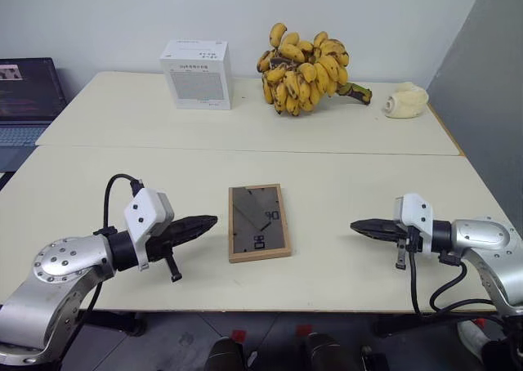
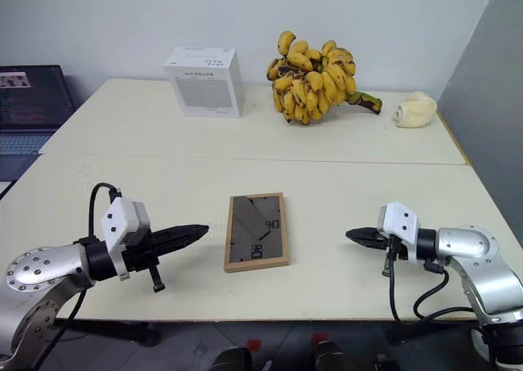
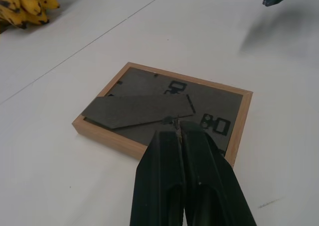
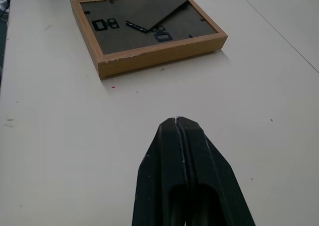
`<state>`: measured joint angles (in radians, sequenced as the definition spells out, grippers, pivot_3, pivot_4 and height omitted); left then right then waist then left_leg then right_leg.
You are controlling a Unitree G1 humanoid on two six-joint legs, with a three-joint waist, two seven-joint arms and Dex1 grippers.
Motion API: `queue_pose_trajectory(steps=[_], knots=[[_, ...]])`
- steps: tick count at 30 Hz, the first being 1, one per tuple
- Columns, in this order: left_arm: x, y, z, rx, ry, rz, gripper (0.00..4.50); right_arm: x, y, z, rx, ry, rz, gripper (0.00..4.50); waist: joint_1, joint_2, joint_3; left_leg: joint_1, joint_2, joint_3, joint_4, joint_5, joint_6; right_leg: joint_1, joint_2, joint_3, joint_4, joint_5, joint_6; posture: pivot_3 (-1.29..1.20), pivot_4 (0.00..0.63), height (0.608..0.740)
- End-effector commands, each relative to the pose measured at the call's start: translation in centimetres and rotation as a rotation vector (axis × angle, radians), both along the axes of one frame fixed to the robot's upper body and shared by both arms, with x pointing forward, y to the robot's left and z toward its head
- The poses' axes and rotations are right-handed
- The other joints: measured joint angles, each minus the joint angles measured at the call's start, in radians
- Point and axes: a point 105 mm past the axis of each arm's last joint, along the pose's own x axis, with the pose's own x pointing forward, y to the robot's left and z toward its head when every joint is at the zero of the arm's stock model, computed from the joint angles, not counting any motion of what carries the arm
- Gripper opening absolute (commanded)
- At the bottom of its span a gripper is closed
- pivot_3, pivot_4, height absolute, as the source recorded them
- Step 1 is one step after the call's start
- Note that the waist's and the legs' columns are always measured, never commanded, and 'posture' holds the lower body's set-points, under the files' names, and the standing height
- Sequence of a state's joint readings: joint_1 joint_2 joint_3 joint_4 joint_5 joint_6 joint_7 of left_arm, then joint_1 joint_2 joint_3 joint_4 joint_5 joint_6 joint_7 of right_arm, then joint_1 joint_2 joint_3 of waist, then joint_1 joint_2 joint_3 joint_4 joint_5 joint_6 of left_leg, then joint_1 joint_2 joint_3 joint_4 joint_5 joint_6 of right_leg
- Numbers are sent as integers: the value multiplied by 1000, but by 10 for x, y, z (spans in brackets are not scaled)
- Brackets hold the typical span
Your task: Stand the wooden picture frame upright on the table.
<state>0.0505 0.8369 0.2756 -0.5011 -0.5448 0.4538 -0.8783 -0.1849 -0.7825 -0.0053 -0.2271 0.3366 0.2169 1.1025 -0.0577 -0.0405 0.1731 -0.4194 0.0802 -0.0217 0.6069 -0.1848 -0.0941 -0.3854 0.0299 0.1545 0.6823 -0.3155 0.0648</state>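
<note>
The wooden picture frame [image 1: 259, 222] lies flat and face down in the middle of the near half of the cream table [image 1: 343, 175]. Its dark back with the stand flap [image 3: 139, 110] folded against it faces up. My left gripper [image 1: 211, 221] is shut and empty, hovering just left of the frame with its tips close to the frame's left edge. My right gripper [image 1: 355, 225] is also shut and empty, a hand's width to the right of the frame and pointing at it. In the right wrist view the frame [image 4: 149, 29] lies well ahead of the closed fingers [image 4: 185, 151].
At the back of the table stand a white box [image 1: 196, 74], a large bunch of bananas [image 1: 306, 70] and a pale cream object [image 1: 406, 100]. A laptop [image 1: 29, 101] sits off the table's far left. A seam [image 1: 245, 149] crosses the tabletop.
</note>
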Motion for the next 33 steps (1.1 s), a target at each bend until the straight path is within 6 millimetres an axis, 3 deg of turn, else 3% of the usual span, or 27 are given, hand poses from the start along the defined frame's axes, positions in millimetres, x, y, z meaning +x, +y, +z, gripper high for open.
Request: queue_pose_trajectory(steps=[1, 15, 20, 23, 27, 33], knots=[[5, 3, 13, 24, -77, 43, 41, 4, 5, 12, 36, -43, 12, 0, 0, 0, 0, 0, 0, 0, 0, 0, 0, 0, 0, 0, 0, 0, 0, 0, 150, 740], [19, 21, 2, 42, -80, 205, 41, 13, 2, 12, 35, -71, -24, 0, 0, 1, 0, 0, 0, -1, 0, 0, 0, 0, 0, -1, 0, 0, 0, 0, 150, 740], [42, 48, -13, 63, -58, 410, 41, 15, 3, 13, 40, -79, -40, 0, 0, 1, 0, 0, 0, -1, 1, 0, 0, 0, 0, -1, 1, 0, 0, 0, 150, 740], [52, 53, -21, 56, -30, 472, 41, 14, 4, 13, 50, -81, -51, 0, 1, 1, 0, 0, 0, -1, 1, 0, 0, 1, 0, -2, 1, 0, 0, 0, 150, 740], [70, 37, -41, 63, 19, 475, 41, 13, 4, 11, 64, -86, -87, 0, 4, 1, 0, -1, 0, -2, 1, 0, 0, 1, 0, -2, 1, 0, 0, 0, 150, 740], [82, -18, -56, 66, 63, 290, 41, 12, 3, 11, 78, -97, -129, 0, 10, 1, 0, -2, -1, -3, 2, 0, 0, 1, 0, -3, 1, 3, -4, 0, 150, 740]])
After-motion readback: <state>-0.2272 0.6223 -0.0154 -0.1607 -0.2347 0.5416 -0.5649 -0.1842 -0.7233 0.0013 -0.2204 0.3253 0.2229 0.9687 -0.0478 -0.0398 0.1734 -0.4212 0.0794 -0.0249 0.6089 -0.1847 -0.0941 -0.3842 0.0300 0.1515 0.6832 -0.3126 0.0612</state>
